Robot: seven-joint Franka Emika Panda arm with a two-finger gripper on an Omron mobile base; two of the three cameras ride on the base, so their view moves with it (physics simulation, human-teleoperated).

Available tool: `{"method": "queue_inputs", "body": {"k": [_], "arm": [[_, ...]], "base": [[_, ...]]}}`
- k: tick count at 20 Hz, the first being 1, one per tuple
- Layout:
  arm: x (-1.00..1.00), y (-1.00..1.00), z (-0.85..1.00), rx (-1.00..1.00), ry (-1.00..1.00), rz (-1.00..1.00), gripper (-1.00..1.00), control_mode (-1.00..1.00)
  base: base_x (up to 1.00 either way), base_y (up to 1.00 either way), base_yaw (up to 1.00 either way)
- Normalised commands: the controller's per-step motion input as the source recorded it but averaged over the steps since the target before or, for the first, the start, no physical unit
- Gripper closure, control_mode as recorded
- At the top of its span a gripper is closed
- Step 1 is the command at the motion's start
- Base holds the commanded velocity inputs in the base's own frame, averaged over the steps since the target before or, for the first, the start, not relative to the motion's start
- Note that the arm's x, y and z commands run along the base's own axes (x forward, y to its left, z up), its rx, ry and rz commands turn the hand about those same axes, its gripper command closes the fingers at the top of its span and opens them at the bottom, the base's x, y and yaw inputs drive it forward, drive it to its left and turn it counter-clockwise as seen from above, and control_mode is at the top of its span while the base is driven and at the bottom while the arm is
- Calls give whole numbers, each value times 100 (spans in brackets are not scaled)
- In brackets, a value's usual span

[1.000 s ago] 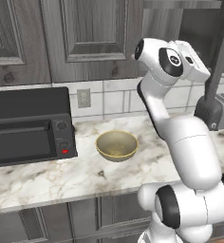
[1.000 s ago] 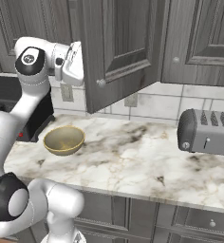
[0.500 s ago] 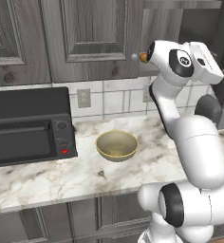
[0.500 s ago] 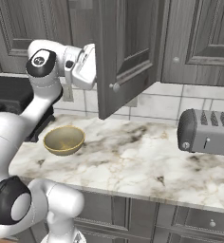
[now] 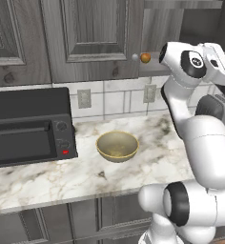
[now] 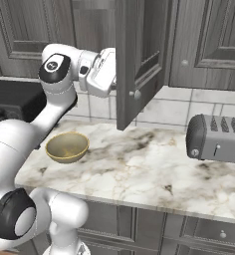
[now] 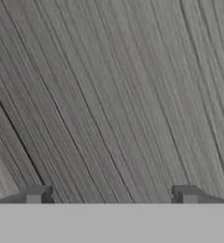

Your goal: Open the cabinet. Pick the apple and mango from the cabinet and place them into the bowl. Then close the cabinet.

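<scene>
Fingers [image 7: 35, 193] spread wide, nothing between them; the hand view looks straight at dark wood grain close up. Gripper [image 6: 112, 69] sits behind the swung-out cabinet door [image 6: 139, 60], up against its inner side.

Cabinet [image 5: 90, 38]: right door stands open toward the room, left door shut. Apple [image 5: 145, 57] sits on the shelf edge just inside the opening, right next to the shut door's knob [image 5: 135, 57]. Mango: can't see it, probably deeper in or hidden by the arm. Bowl [image 5: 117, 145] on the counter [image 6: 139, 159], empty, below and left of the opening.

Risks, my read:
- hand is tight to the door, so turning toward the shelf could clip it and swing it.
- apple is near the shelf lip; a sloppy approach could nudge it off.
- mango location unknown, so reaching in blind could bump it.

Counts: one apple, one bowl, one toaster [image 6: 216, 138], one microwave [image 5: 28, 126], two wall outlets.
</scene>
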Motion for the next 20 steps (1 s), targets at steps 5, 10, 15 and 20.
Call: {"method": "queue_inputs", "body": {"k": [5,10,15,20], "arm": [[-2,-16,-7,-1,-2,0,-100,-100],[0,4,-1,2,-9,2,-100,-100],[0,36,0,0,-10,20,-100,-100],[-4,46,0,-1,0,40,-100,-100]], "base": [[0,0,0],[0,0,0],[0,0,0],[0,0,0]]}}
